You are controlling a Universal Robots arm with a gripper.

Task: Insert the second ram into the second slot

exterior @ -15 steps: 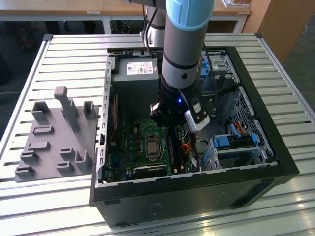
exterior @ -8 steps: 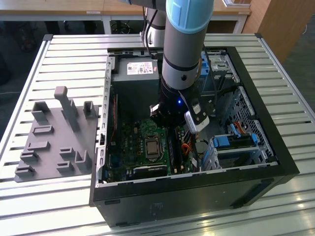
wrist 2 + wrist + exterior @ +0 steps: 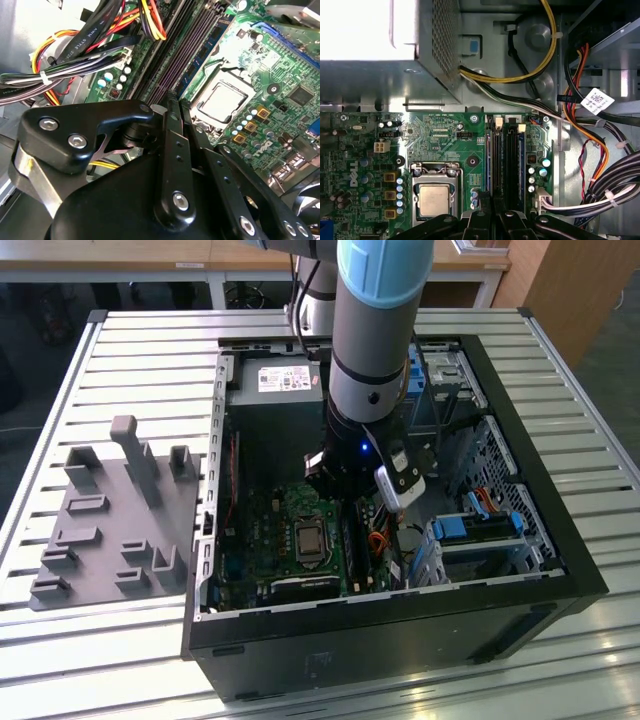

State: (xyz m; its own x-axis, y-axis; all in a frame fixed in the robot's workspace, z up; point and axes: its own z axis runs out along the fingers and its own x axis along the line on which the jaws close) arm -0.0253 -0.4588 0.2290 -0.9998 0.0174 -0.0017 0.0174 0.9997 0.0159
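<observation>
Arm lowered into the open computer case [image 3: 560, 540], gripper [image 3: 495, 212] over the memory slots [image 3: 506, 160].

In both wrist views the black fingers [image 3: 172, 150] stand pressed together just above the dark slots beside the processor socket [image 3: 434, 197]; nothing visible between them. A blue ram stick [image 3: 521, 160] sits seated in a slot next to the capacitors; whether this is the second ram I cannot tell; bundled cables [image 3: 600, 195] lie alongside.

Claw [image 3: 345, 502] above motherboard [image 3: 290, 530] slots [image 3: 502, 155]
</observation>
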